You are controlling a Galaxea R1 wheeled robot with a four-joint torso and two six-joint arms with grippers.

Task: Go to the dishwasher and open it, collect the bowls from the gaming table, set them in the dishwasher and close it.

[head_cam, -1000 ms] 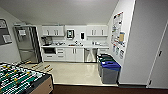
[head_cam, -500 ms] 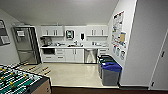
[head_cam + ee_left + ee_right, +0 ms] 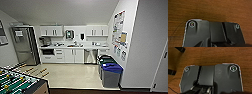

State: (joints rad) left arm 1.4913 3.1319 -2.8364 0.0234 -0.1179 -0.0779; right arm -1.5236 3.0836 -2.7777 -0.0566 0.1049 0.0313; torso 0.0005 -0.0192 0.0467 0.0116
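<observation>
Facing kitchenette; closer than a second ago. Closed silver-grey built-in dishwasher (image 3: 90, 56) just beyond blue-lidded grey bin (image 3: 111, 74). Jaws: can't tell.

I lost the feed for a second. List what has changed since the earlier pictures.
Nothing in the kitchenette itself moved. The head view has shifted a little, so the foosball table sits lower in the corner: that is the camera moving. The dishwasher is shut as before, and the blue bin stands in place.

Evenly bright, soft blur – edges bowed outward.
</observation>
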